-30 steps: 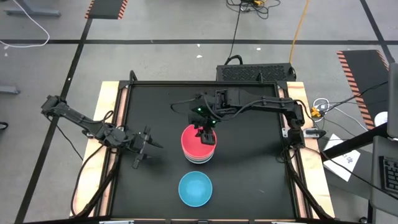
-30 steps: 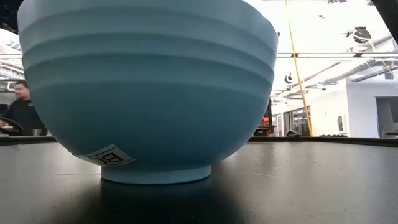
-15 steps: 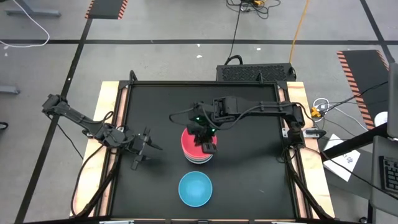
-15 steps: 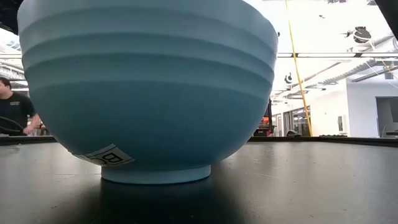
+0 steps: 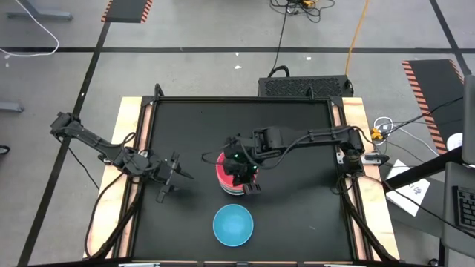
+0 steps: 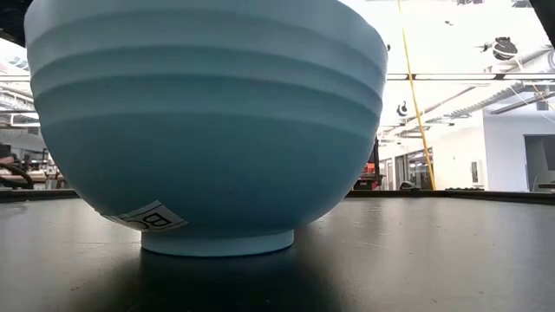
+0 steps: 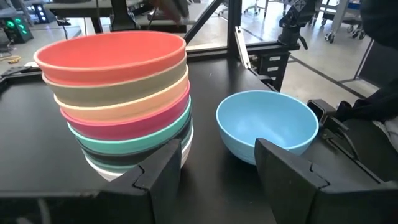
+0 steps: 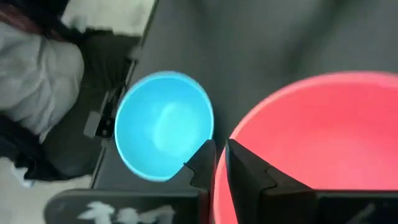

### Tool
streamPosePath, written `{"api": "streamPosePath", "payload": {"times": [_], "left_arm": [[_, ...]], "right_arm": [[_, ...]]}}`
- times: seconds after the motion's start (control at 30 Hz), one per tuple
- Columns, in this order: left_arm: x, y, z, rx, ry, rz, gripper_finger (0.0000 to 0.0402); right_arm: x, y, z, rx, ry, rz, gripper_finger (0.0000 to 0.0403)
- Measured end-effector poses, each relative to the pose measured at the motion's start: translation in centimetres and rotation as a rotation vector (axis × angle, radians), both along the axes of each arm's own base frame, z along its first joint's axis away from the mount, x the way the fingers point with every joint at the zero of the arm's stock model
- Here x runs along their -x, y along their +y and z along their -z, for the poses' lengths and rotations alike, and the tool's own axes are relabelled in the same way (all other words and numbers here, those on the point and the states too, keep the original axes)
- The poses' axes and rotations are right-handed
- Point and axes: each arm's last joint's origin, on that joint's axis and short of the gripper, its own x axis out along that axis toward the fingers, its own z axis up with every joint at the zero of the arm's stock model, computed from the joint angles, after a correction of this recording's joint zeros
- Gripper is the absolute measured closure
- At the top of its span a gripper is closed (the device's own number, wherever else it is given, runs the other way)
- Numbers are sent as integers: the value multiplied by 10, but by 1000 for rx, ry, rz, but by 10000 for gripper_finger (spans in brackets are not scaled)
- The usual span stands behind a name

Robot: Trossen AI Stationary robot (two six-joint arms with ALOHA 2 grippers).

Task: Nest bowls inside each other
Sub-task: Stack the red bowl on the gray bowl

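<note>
Lower and nearer the table's front than a second ago, the right gripper [image 5: 247, 180] has pinched its fingers [image 8: 244, 169] on the red bowl's [image 5: 225, 169] rim atop the nested stack [image 7: 118, 99]. Left gripper [image 5: 172, 178] waits aside, jaws apart. Light blue bowl [image 5: 233, 225] stands alone, empty.

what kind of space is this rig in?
Probably a robotics lab or workshop: hazard-striped floor markings, loose cables on the concrete floor, and more benches and equipment behind the black-topped table.
</note>
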Motion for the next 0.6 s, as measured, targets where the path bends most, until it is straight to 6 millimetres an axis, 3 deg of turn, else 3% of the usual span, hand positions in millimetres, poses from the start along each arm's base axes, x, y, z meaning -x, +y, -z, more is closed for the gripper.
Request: {"api": "streamPosePath", "payload": {"times": [0.33, 0.6], "left_arm": [[0, 0, -1, -20, -15, 9, 192], [0, 0, -2, -24, -26, 10, 192]], "right_arm": [[1, 4, 41, 25, 92, -38, 402], [10, 7, 18, 43, -64, -89, 403]]}}
